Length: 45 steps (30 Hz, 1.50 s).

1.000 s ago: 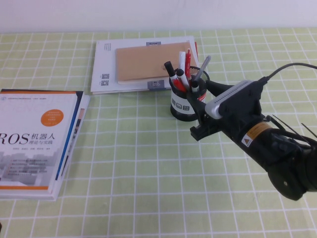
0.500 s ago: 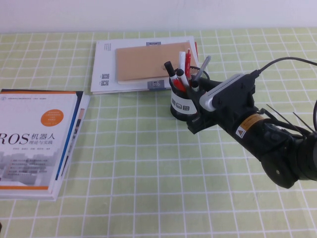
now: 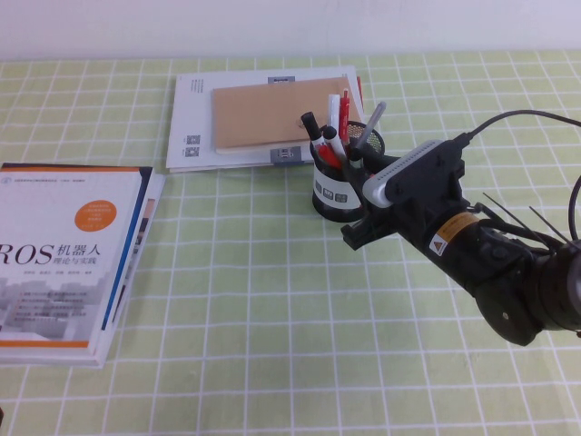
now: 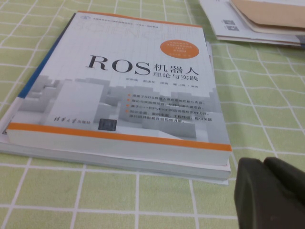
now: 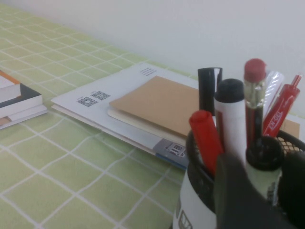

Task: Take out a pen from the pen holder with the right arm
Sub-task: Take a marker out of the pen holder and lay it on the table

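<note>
Green-check table (image 3: 272, 318), white wall (image 3: 272, 23) behind. R pincer (image 5: 267, 188) straddles black-capped pen (image 5: 263, 151) in pen holder (image 3: 332, 198); L pincer (image 4: 271, 193) by ROS book (image 4: 133, 95). I can't tell either's grip.

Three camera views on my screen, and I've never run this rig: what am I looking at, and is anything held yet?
This is a table robot with two arms, each ending in a gripper. The wide picture comes from a raised camera on the robot's own side, looking down at the green checked table. The other two pictures come from cameras on the arms' wrists.

On the table lie a textbook on the robot's left and a white book with a brown notebook on it at the back. Next to those stands a pen holder with several pens.

The right gripper is at the pen holder, at a black-capped pen. I cannot tell whether it grips the pen yet. The left gripper is parked beside the textbook, with nothing seen in it.
</note>
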{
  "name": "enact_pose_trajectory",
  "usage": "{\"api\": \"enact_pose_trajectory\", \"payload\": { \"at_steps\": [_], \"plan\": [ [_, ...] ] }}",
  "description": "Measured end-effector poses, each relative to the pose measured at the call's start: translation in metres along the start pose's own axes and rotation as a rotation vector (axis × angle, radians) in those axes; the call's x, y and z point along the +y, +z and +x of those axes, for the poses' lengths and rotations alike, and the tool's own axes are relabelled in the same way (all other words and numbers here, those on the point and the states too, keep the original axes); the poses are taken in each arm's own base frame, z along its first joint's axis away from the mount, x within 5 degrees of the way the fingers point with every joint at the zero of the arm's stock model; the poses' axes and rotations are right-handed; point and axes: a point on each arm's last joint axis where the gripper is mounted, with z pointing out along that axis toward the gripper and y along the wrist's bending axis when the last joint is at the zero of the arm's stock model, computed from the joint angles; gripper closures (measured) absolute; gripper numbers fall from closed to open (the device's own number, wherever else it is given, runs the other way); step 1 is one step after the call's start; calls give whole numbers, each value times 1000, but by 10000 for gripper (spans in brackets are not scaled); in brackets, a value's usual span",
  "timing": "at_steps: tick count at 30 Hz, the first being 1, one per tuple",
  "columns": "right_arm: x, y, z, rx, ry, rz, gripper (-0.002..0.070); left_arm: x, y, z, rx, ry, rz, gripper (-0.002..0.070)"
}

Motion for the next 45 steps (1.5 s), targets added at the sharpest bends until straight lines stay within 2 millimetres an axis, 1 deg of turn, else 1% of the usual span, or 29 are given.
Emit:
{"api": "enact_pose_trajectory", "payload": {
  "at_steps": [23,30,38,40,45],
  "plan": [
    [0,0,-2,-17,-15,1,506,0,0,0,0,0,0,683],
    [-2,10,-8,8,-24,2,506,0,0,0,0,0,0,683],
    [-3,12,-11,16,-52,3,503,0,0,0,0,0,0,683],
    [-3,12,-11,16,-54,3,483,0,0,0,0,0,0,683],
    [-3,12,-10,22,-61,2,405,0,0,0,0,0,0,683]
  ]
}}
